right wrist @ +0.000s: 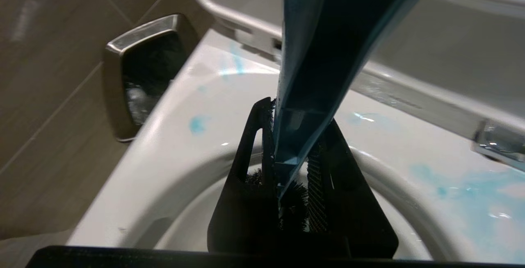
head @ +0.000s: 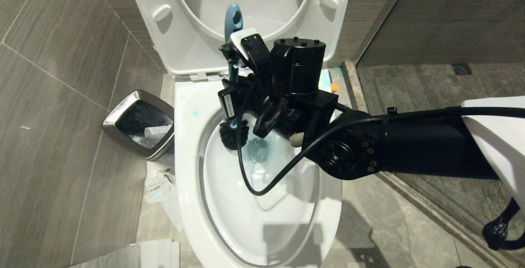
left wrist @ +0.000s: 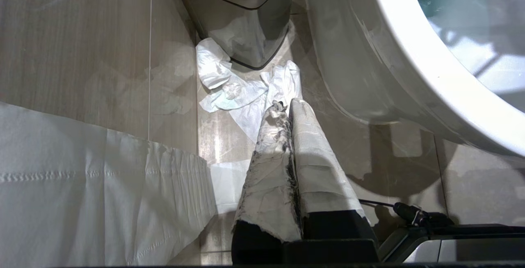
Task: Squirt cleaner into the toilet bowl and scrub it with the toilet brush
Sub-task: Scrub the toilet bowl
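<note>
Fingers of the right gripper (right wrist: 293, 165) are clamped on the blue handle of the toilet brush (head: 234, 26), which stands nearly upright between them. Its black bristle head (head: 234, 133) sits inside the toilet bowl (head: 186, 169), against the inner wall on the robot's left near the back of the rim. Blue cleaner (head: 257, 150) tints the water just beside the bristles, and blue smears mark the rim (right wrist: 197, 123). Behind the brush, the seat and lid (head: 180, 42) stand raised. The left gripper (left wrist: 289, 108), its fingers wrapped in white tape and pressed together on nothing, hangs low over the floor beside the bowl's outer wall. Crumpled tissue (left wrist: 229, 91) lies ahead of it, touching the base of a steel waste bin (head: 139, 124).
</note>
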